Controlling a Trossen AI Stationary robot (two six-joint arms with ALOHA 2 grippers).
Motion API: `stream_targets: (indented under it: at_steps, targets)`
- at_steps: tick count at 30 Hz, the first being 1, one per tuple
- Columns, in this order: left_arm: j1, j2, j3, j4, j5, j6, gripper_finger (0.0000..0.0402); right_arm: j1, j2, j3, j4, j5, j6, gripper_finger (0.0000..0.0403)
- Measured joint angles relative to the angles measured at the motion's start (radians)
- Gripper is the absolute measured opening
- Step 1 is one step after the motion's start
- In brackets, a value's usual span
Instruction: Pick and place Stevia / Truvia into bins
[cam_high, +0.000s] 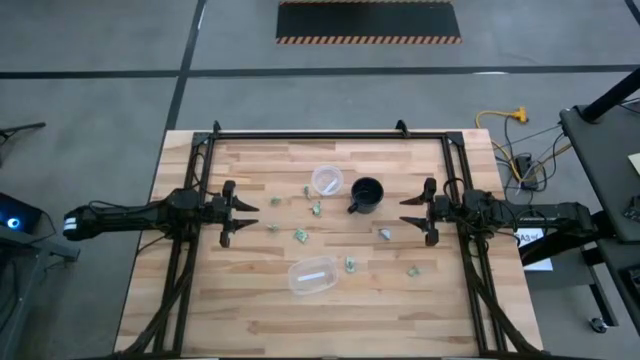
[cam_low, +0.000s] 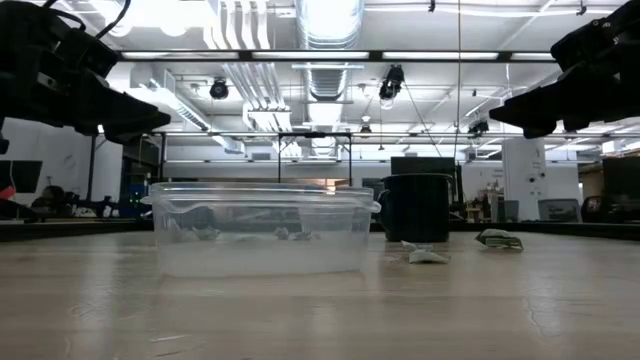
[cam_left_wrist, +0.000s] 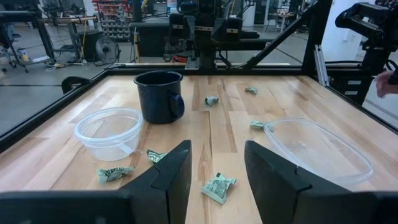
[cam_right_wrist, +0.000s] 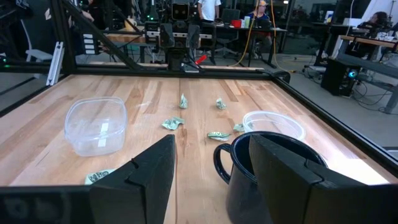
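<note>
Both pincers hang released, holding nothing: left gripper (cam_high: 247, 213), right gripper (cam_high: 408, 213); between them, crumpled green-and-white paper packets (cam_high: 299, 236) surround a round clear plastic cup (cam_high: 327, 180).

The wooden table (cam_high: 250, 320) carries scattered packets (cam_high: 300, 236), a round cup (cam_high: 327, 180), black mug (cam_high: 367, 193) and oval tub (cam_high: 312, 277).

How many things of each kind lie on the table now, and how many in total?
Green-and-white sweetener packets: 8
Round clear cup: 1
Oval clear tub: 1
Black mug: 1
Total: 11
</note>
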Motion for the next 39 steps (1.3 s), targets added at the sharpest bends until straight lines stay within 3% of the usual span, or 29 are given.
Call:
stream_targets:
  at_steps: [17,39]
  targets:
    - [0.000,0.000,0.000,0.000,0.000,0.000,0.0132,0.000,0.000,0.000,0.042,0.000,-0.015,0.0196]
    - [0.000,0.000,0.000,0.000,0.000,0.000,0.0132,-0.001,0.000,0.001,0.832,0.001,-0.146,0.0196]
